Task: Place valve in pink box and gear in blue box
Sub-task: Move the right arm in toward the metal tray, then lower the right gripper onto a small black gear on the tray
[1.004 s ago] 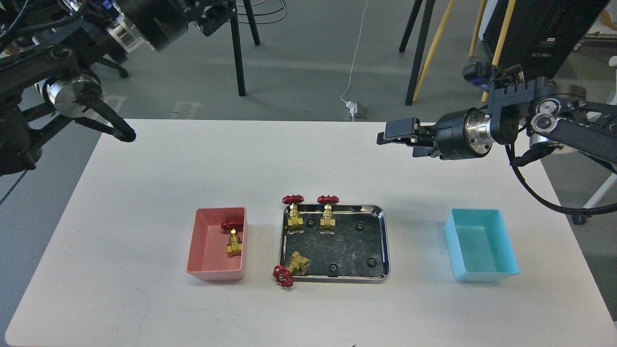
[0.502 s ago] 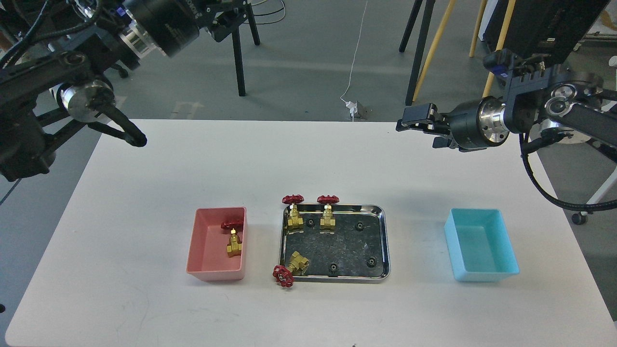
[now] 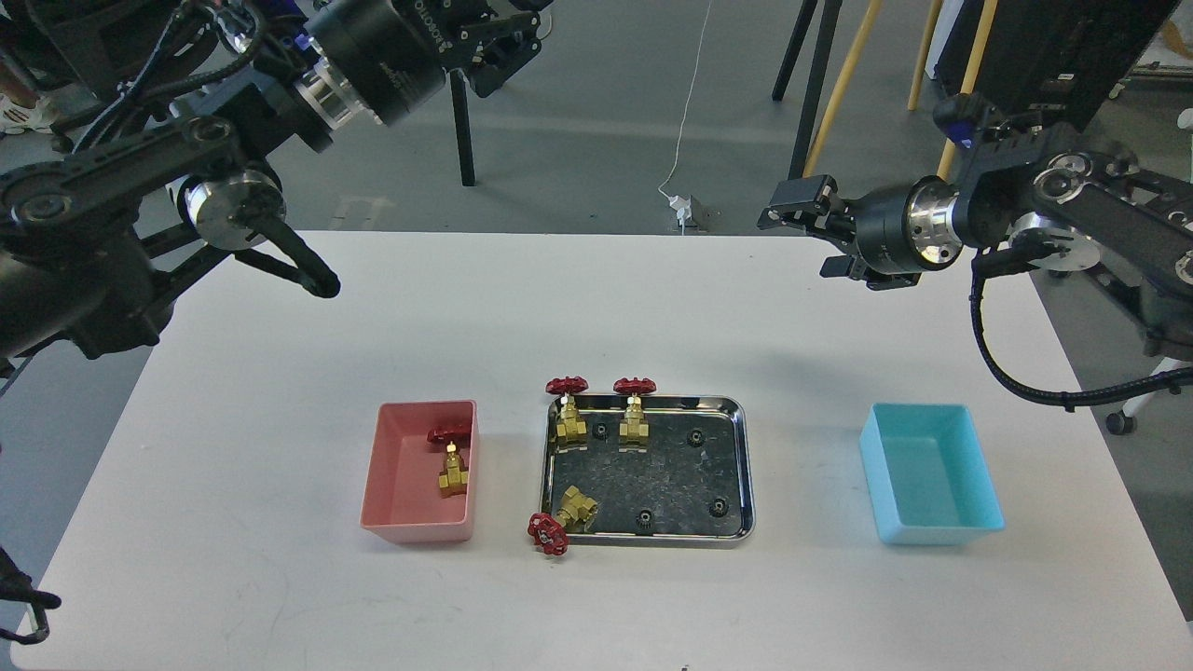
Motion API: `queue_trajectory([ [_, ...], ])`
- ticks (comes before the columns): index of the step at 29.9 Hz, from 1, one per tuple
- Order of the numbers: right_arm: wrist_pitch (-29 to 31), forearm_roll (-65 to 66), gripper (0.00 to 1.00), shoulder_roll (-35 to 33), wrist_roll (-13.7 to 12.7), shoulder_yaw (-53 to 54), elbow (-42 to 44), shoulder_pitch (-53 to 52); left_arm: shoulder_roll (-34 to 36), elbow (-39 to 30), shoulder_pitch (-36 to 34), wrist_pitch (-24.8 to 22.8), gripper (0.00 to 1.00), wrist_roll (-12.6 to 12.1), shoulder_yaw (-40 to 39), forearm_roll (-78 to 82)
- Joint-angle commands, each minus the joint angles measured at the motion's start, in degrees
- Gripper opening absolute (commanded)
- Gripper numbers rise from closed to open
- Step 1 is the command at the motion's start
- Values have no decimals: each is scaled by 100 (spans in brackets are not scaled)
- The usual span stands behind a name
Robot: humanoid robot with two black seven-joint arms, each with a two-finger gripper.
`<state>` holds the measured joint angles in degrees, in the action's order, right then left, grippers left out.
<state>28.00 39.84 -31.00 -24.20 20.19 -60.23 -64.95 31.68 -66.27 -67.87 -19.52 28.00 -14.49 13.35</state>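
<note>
1 valve [image 3: 453, 458] already stands in the pink box [image 3: 391, 485]; the blue box [image 3: 960, 522] at 3 o'clock is empty. By my reading a gear [image 3: 719, 507] in the steel tray [image 3: 746, 466] comes next. Right gripper [image 3: 792, 207] at 1 o'clock: open. It must descend and pinch precisely.

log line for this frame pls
pink box: one valve inside | steel tray: three valves, four gears | blue box: no gear | left tool: raised, state unclear | right tool: raised, open
</note>
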Motion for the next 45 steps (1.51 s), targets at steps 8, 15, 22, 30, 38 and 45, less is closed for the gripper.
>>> queue_trajectory([
  [8,0,682,100,-37,20,-2298,-1033,-1352,-22,-9,2,27,81,0,-10,0],
  [15,0,1675,99,50,12,-3934,-2168,-2012,57,-18,19,9,81,0,-10,0],
  [22,0,1852,79,498,-15,-4111,-2336,-1855,48,-26,203,27,81,0,-133,0],
  [30,0,1799,52,999,-41,-4234,-2301,-1670,22,-18,248,53,81,0,-142,9],
  [38,0,1834,53,1553,-32,-4331,-1932,-1424,4,-18,283,62,82,0,-142,9],
  [45,0,1861,57,1914,-41,-4331,-1492,-1116,22,-18,414,62,82,0,-151,9],
])
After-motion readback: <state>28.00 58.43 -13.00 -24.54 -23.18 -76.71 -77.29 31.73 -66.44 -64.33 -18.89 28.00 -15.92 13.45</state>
